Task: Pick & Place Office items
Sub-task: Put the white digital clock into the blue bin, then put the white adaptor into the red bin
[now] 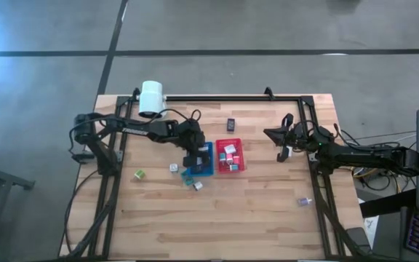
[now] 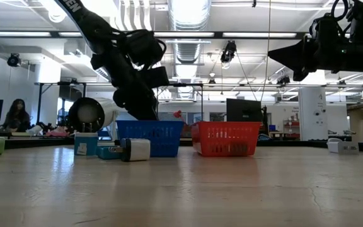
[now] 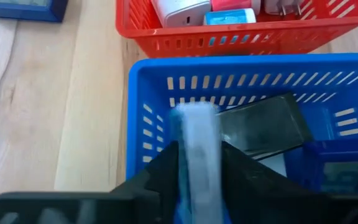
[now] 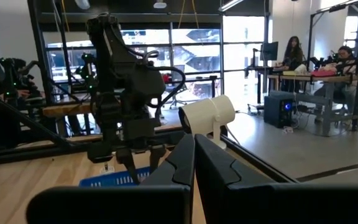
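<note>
My left gripper (image 1: pixel 193 161) hangs over the blue tray (image 1: pixel 206 169), opening around a pale blue-white office item (image 3: pixel 196 134). A dark flat item (image 3: pixel 263 127) and a blue one (image 3: pixel 340 168) lie in the blue tray. The red tray (image 1: pixel 218 157) beside it holds several white and teal items (image 3: pixel 229 15). Loose office items rest on the table: a green one (image 1: pixel 140 175), a white one (image 1: pixel 174 167), a teal one (image 1: pixel 189 175), another white one (image 1: pixel 197 185). My right gripper (image 4: pixel 194 158) waits shut, raised at the right (image 1: pixel 282 143). My left gripper has the pale item's two flat sides (image 3: pixel 197 171) between its two fingers (image 3: pixel 166 168). The fingers slant down from the table's left side and lie along the item. The item stands on edge, and its free end (image 3: pixel 194 112) juts past the fingertips, clear above the blue tray's inside.
A white lamp head (image 1: pixel 151 97) stands at the table's far left corner. A dark item (image 1: pixel 231 124) lies beyond the trays, and a small one (image 1: pixel 304 201) lies near the right rail. Black frame rails (image 1: pixel 311 131) border the table. Bare wood stretches along the near side.
</note>
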